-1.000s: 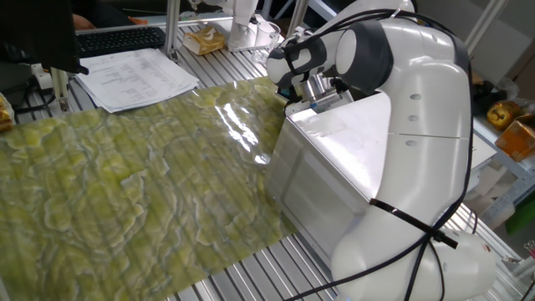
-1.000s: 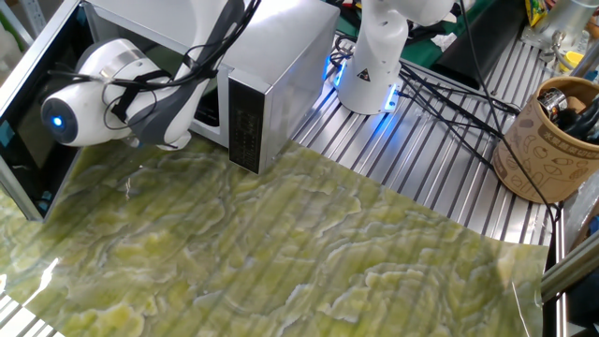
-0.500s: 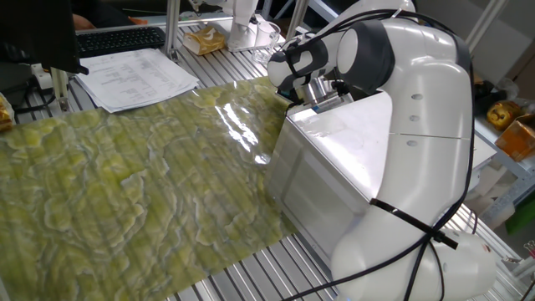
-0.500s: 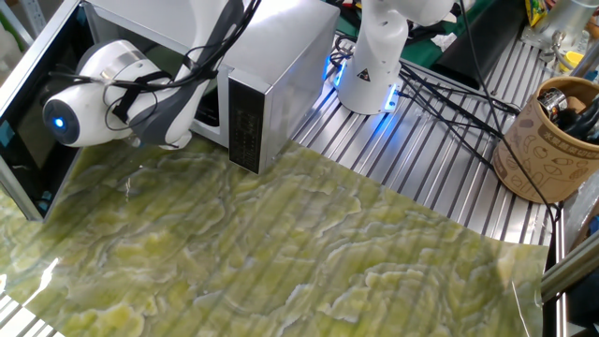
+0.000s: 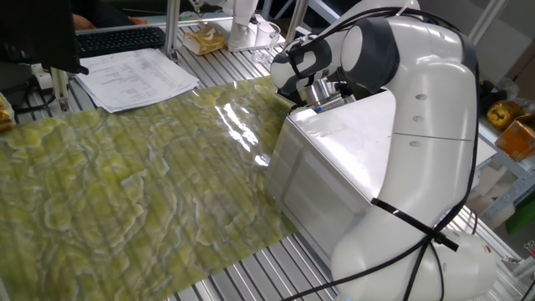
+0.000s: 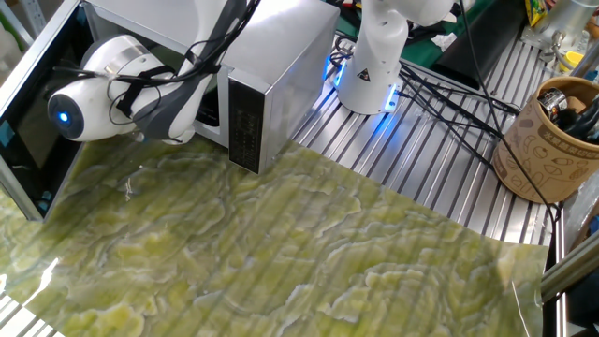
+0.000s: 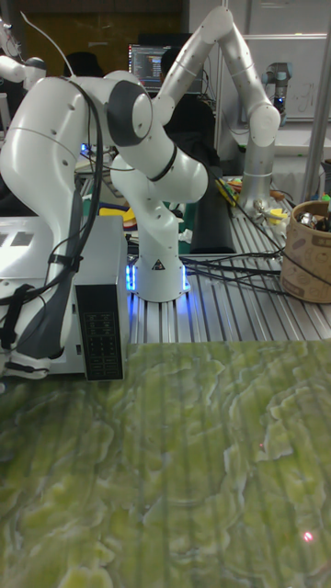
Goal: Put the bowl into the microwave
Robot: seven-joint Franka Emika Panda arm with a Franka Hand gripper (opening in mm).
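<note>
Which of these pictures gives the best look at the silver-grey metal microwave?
The other fixed view: the silver-grey metal microwave shows its open dark door, button panel and side, with the arm reaching in. One fixed view shows only its top and a side; the tall fixed view only the panel end.

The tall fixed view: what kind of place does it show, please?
Most likely a robotics lab, not a kitchen. A second white robot arm stands behind, a lit computer monitor glows at the back, and the microwave sits on a slatted aluminium table.
</note>
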